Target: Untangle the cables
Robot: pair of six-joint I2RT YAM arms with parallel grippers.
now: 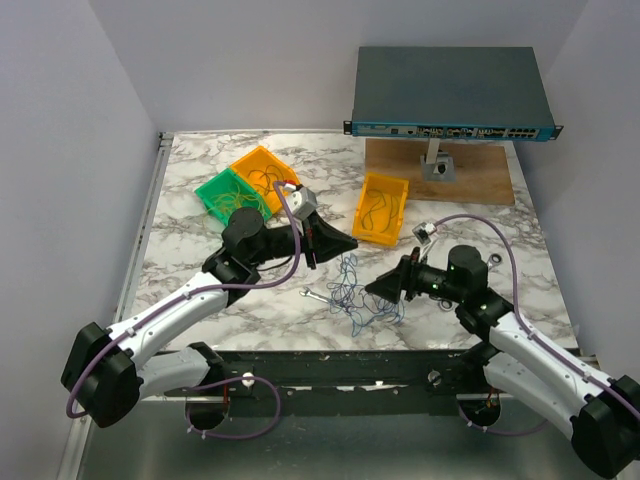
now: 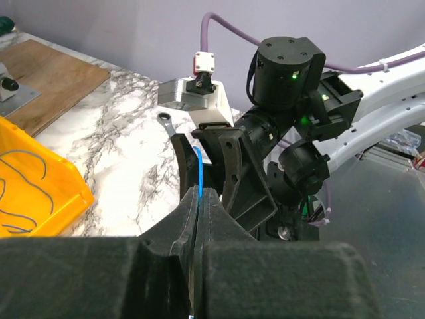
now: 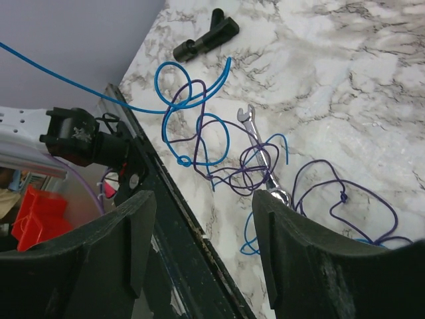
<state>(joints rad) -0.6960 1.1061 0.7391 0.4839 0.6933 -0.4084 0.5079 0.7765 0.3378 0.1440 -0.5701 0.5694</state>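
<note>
**Two end effectors at a wire tangle on a marble desk (image 1: 180, 255).**
Left end effector (image 2: 199, 194): fingers pressed together, pinching one blue strand (image 2: 198, 169). Centre: the cables (image 1: 356, 290) lie heaped near the desk's front edge, draped over a small wrench (image 3: 255, 131). Right end effector (image 3: 202, 203): fingers spread wide just above the heap, gripping nothing.

A white tabletop (image 1: 180, 225) with grey marble veining fills the middle of a small booth. Plain pale lilac-grey walls close it in: a back wall (image 1: 250, 60) at 12 o'clock, a left wall (image 1: 60, 150) at 9 and a right wall (image 1: 595, 180) at 3. A wooden board (image 1: 485, 178) lies at 1 o'clock. A grey metal ledge (image 1: 350, 425) runs along 6 o'clock. The light is soft and even.
</note>
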